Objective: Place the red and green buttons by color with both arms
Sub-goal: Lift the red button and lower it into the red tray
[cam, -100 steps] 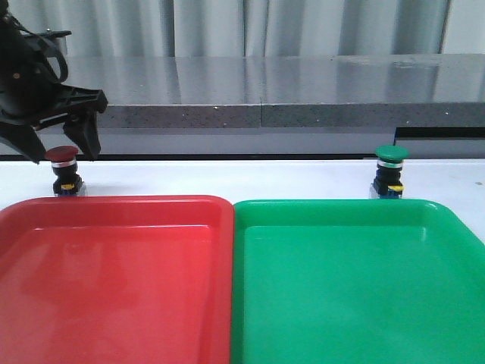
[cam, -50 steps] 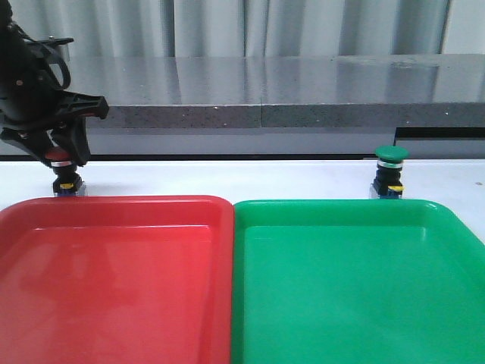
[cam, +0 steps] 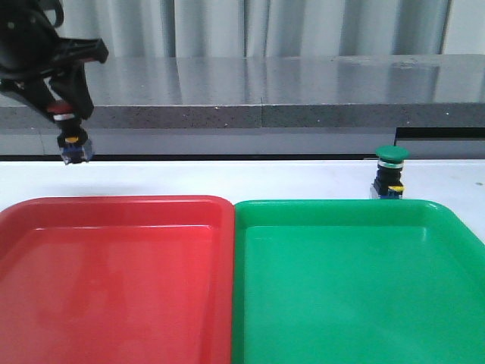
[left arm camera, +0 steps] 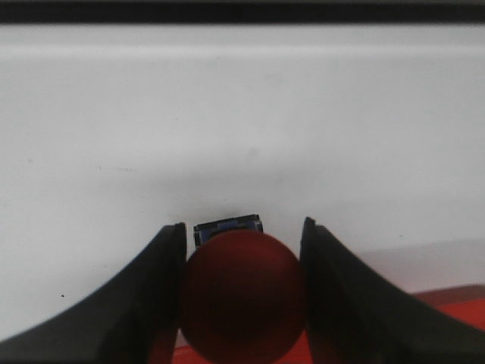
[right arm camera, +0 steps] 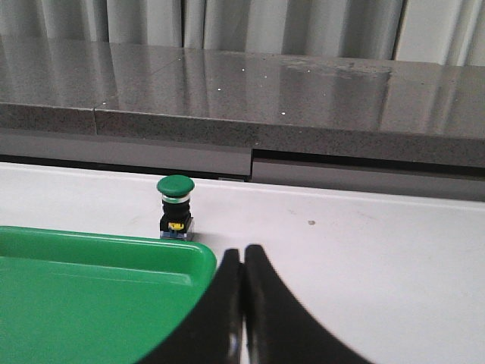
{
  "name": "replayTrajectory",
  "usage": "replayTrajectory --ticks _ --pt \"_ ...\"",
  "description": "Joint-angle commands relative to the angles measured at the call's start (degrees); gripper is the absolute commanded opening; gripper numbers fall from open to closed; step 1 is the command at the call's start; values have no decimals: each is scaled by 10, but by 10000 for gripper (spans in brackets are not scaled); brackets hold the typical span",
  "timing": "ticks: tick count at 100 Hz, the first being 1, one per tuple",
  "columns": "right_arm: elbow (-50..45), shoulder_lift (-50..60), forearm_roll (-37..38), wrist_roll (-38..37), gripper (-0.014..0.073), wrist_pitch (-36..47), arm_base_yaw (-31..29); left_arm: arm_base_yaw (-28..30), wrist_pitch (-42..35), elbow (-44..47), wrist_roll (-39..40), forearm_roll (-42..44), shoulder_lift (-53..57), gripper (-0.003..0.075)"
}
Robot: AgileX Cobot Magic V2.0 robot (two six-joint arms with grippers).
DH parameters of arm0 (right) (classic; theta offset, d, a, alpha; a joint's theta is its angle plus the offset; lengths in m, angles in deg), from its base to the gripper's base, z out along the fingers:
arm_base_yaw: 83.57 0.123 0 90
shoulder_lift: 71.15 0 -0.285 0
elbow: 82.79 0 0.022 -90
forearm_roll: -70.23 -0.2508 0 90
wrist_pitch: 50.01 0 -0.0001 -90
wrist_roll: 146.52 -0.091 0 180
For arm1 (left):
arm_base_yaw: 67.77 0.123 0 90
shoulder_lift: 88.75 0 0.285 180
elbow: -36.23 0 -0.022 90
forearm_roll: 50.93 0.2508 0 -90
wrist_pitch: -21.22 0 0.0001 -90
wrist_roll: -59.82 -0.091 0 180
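Nearest you in the front view: red tray point(cam: 114, 280) on the left and green tray point(cam: 356, 280) on the right, side by side with edges touching, both showing bare plastic. Just behind the green tray's far rim, the green button point(cam: 391, 173) stands upright on the white table point(cam: 227, 178), untouched, near the tray's right far corner. Your right gripper point(right arm camera: 242, 303) shows only in its wrist view: fingers pressed together with nothing between them, hovering by the green tray's corner, with the green button point(right arm camera: 176, 206) well ahead of it. Your left gripper point(cam: 64, 98) is up at far left of the front view, clamped on the red button point(cam: 68, 133), which hangs clear of the table with its bluish base pointing down, beyond the red tray's far left edge rather than over it. The left wrist view confirms the grip: the dark-red cap point(left arm camera: 242, 296) sits squeezed between both fingers point(left arm camera: 151, 296), base poking out beyond it, white table below and a sliver of red tray at the corner. Behind everything runs the grey counter point(cam: 303, 91), with the curtain point(cam: 303, 26) beyond it.
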Motion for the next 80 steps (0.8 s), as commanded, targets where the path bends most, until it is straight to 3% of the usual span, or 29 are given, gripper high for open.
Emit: replayTrajectory --ticks 1,22,80 --pt "8 13 5 2 -111 49 -3 -8 -16 -17 8 -14 59 115" --pt "8 13 5 2 -111 49 -3 -48 -16 34 20 -14 114 115" --pt "8 13 5 2 -111 49 -3 -143 -129 221 68 -15 177 115"
